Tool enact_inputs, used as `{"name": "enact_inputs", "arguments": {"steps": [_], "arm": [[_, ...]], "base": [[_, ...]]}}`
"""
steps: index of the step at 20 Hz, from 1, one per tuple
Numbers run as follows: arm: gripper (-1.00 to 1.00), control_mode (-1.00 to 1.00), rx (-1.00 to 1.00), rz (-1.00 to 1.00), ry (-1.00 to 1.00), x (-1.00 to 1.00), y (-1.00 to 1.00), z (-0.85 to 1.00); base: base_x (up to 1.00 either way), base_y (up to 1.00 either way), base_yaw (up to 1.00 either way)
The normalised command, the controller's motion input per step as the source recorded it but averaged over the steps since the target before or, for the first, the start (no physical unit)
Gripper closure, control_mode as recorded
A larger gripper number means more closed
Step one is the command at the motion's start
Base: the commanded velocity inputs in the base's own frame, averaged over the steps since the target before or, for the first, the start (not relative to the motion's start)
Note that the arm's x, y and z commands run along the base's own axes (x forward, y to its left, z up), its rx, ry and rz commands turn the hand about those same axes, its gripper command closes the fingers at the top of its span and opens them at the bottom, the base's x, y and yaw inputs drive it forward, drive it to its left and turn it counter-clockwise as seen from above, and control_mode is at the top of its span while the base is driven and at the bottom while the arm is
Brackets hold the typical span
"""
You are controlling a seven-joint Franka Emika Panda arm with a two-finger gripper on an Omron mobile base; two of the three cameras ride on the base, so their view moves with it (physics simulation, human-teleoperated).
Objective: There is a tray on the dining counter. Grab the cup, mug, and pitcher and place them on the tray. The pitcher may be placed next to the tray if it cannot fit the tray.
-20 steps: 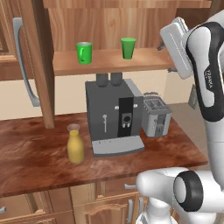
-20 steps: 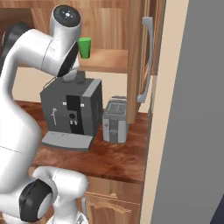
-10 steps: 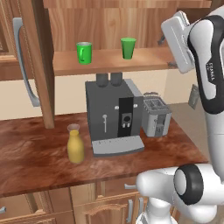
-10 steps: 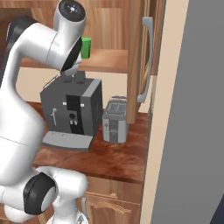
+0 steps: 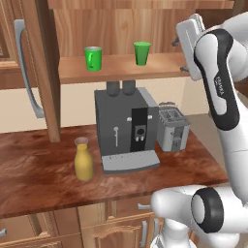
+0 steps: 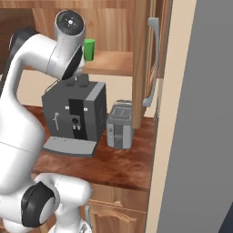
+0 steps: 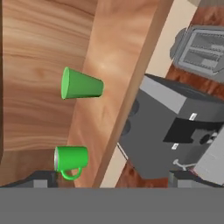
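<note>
**kitchenbot_fan:** Left base view first. The mug (image 5: 93,58) and the cup (image 5: 142,53) both stand upright on the open wooden shelf (image 5: 121,70), well apart, mug on the left with its handle toward the left. Under the shelf sits the grey coffee machine (image 5: 127,128) with a small toaster (image 5: 172,130) just beside it on the right. The pitcher (image 5: 83,160) stands on the wood counter (image 5: 34,169), left of the machine's drip tray. The arm reaches up at the right, its hand at shelf height to the right of the cup, not touching anything.

**panda_watcher:** And from the right base view?

**kitchenbot_fan:** There the white arm covers a lot. You can see the cup (image 6: 89,49) on the shelf, peeking out just right of the upper joint. Coffee machine (image 6: 75,116) and toaster (image 6: 119,124) sit side by side on the counter, with a tall cabinet door (image 6: 148,63) standing open to their right.

**panda_watcher:** Hand view?

**kitchenbot_fan:** It's rolled sideways. Cup (image 7: 81,84) and mug (image 7: 70,159) look laid over, but that's just the camera. Both are on the shelf board, coffee machine (image 7: 175,131) and toaster (image 7: 201,50) off to the right.

**panda_watcher:** Pincer?

**kitchenbot_fan:** Jaws spread wide, holding nothing.
</note>
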Motion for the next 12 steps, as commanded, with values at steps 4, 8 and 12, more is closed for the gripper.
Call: {"name": "enact_inputs", "arguments": {"steps": [4,8,12], "arm": [[-1.0,-1.0,0.08,-0.09,-0.05,0.46,0.11,-0.13],[-1.0,-1.0,0.02,-0.04,0.0,0.5,0.08,0.0],[-1.0,-1.0,0.0,0.0,0.02,0.52,0.0,0.0]], "base": [[0.0,0.0,0.0],[0.0,0.0,0.0],[0.0,0.0,0.0]]}}
